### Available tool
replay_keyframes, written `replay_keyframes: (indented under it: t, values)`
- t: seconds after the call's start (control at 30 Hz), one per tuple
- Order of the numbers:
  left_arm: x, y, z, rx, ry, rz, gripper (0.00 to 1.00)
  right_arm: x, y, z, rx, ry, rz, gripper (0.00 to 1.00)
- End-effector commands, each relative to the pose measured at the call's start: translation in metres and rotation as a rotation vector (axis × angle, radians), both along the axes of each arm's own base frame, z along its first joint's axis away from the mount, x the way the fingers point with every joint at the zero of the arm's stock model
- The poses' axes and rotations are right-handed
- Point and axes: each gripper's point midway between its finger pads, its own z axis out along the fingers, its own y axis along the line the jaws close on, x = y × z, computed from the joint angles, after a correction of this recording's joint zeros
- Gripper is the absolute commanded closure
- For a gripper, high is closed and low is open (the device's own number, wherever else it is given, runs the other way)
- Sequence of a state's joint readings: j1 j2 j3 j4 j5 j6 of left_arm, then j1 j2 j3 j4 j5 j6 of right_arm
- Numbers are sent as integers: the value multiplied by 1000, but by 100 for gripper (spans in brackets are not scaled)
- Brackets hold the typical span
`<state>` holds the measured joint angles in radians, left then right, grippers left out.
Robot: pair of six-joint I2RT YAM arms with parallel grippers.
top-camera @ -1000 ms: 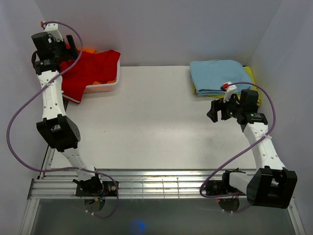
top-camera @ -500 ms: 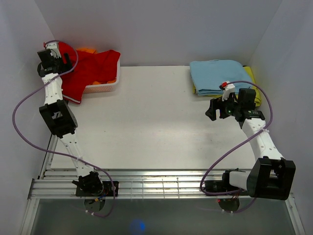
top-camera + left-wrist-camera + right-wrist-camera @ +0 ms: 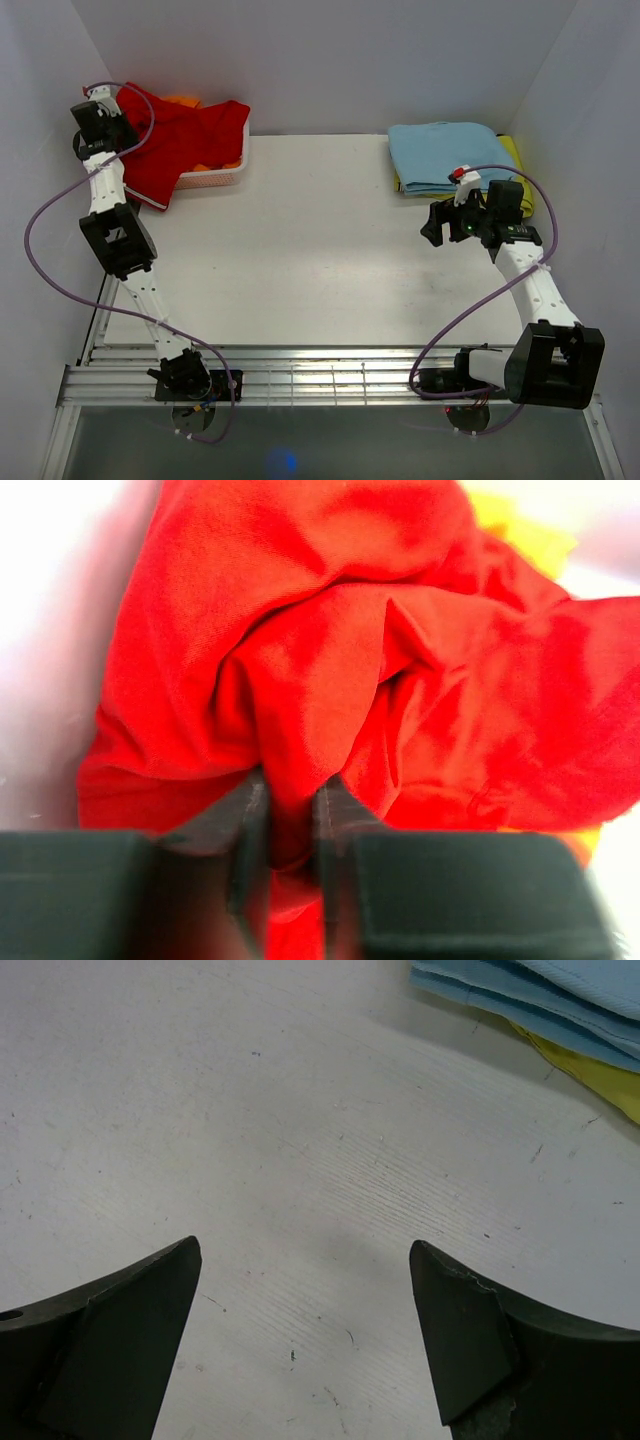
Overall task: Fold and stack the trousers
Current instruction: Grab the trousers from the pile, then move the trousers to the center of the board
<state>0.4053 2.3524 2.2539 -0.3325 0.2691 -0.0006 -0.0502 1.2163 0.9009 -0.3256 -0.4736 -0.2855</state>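
The left claw (image 3: 290, 815) has clamped onto the trousers (image 3: 350, 660) draping the basket (image 3: 218, 180); right claw (image 3: 305, 1260) gapes beside blue cloth (image 3: 540, 1000).

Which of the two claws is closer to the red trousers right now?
Left. The left gripper pinches a fold of the red trousers at the far-left corner; the right gripper hangs open over bare table across the workspace, near the light blue garment.

The left arm stretches up to the far left corner, its left tool (image 3: 290, 810) pinched onto a fold of the trousers (image 3: 330, 650), while the right arm bends forward on the right, its right tool (image 3: 302, 1260) spread wide and holding nothing.
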Motion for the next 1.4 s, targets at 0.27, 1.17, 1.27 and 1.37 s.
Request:
replay_keyframes:
  t: [0.27, 1.17, 1.27, 1.37]
  values:
    - [-39, -105, 213, -69, -420, -374, 100, 1, 3, 29, 13, -109, 2, 10]
    - [-315, -492, 273, -567, -349, -1392, 100, -1, -4, 89, 2, -257, -49, 10]
    - [-320, -524, 197, -518, -206, -1363, 98, -2, -7, 83, -19, -242, -54, 10]
    - [-318, -530, 117, -382, -113, -1319, 31, -5, -12, 74, -46, -193, -40, 10]
